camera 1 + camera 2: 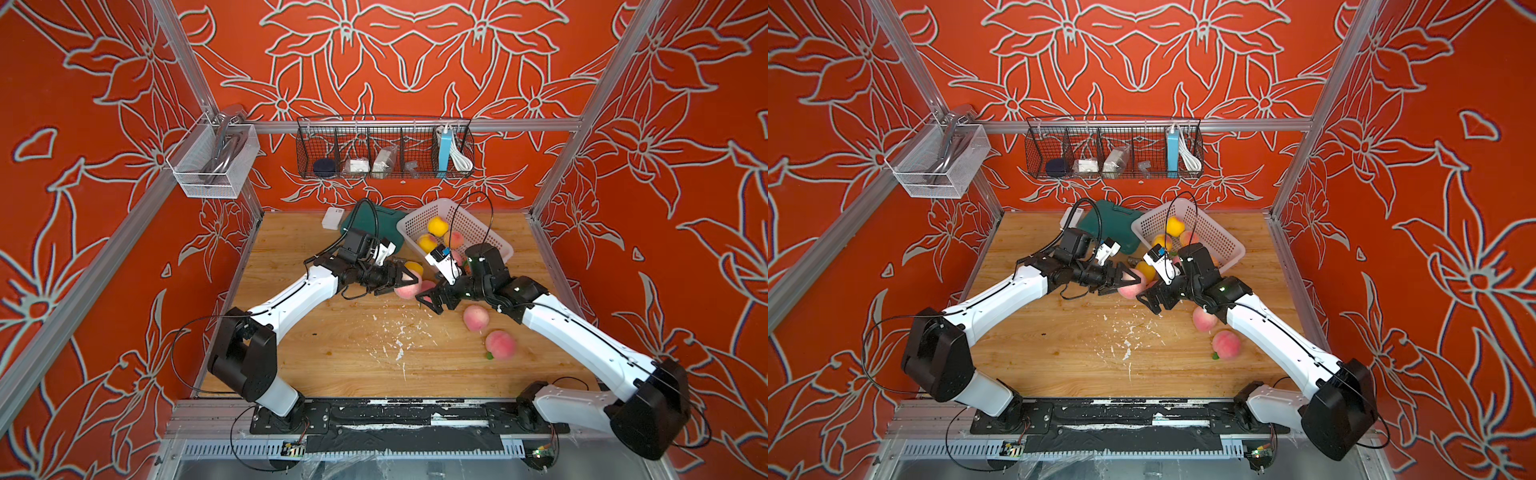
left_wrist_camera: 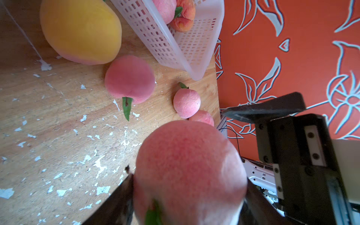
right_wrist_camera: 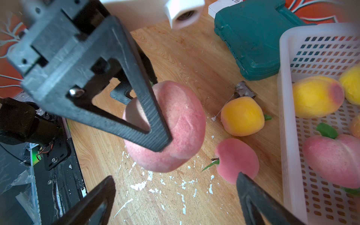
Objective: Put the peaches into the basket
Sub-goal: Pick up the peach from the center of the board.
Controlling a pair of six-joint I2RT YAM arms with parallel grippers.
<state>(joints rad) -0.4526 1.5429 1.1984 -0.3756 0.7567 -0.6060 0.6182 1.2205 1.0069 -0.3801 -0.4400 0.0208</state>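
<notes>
Mid-frame, a pink peach (image 3: 181, 124) is clamped in the left fingers (image 3: 148, 109) over the surface (image 3: 194, 58); the right fingers (image 3: 253, 198) are spread wide, empty, close by. The basket (image 3: 286, 136) is seen at right. The peach may be dropped short if the arms are knocked together

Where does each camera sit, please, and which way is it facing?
Top views: high above the robot's base, looking down and forward at the table and basket; both the left arm and right arm show.
Left wrist: on the left arm, looking along its fingers, closed on a pink peach.
Right wrist: on the right arm, looking past its open fingers at that peach.
Shared: both wrist views show that peach and the basket.
</notes>
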